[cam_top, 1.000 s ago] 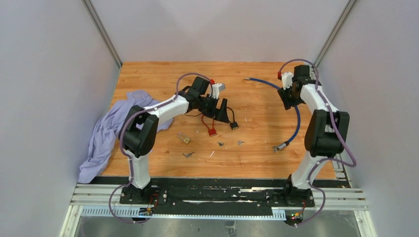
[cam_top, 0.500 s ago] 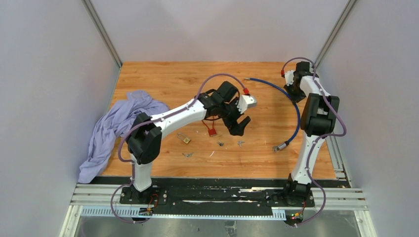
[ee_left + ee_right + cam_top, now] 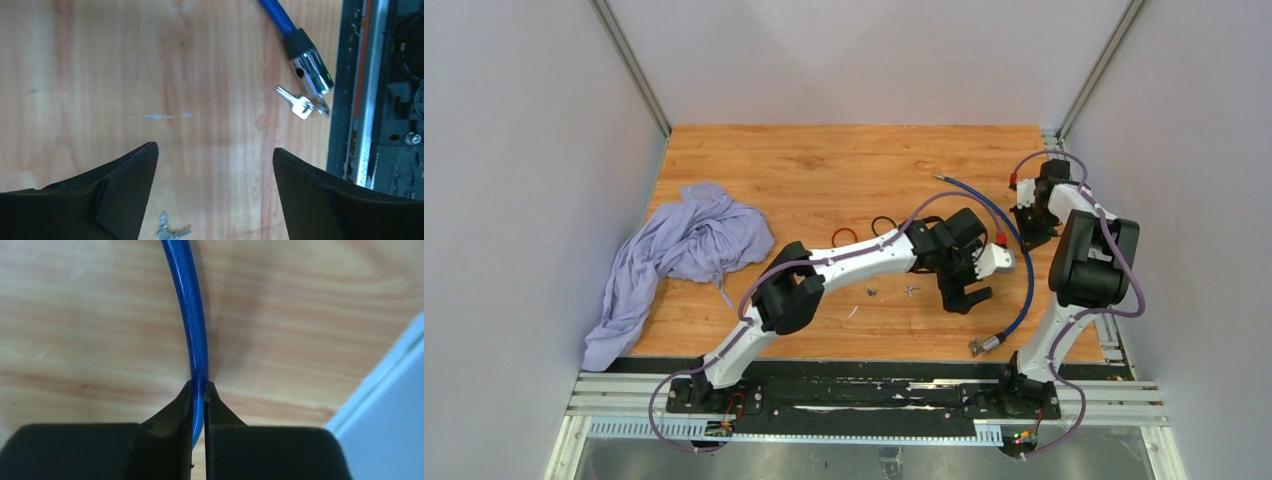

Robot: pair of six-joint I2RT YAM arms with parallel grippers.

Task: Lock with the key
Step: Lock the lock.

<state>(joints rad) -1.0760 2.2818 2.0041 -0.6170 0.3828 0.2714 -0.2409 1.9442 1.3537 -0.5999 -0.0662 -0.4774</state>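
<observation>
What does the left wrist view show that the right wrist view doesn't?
Only left wrist: the left gripper, open; the cable's metal lock head with a key beside it; a key bunch at the bottom edge. Only right wrist: the right gripper shut on the blue cable. Both: that cable and the wooden table.

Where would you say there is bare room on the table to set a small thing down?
The far strip of the table, between the purple cloth and the blue cable, is bare. Crowded: the near right, where the open left gripper hangs near small keys and the cable's lock end; the right gripper pinches the cable.
</observation>
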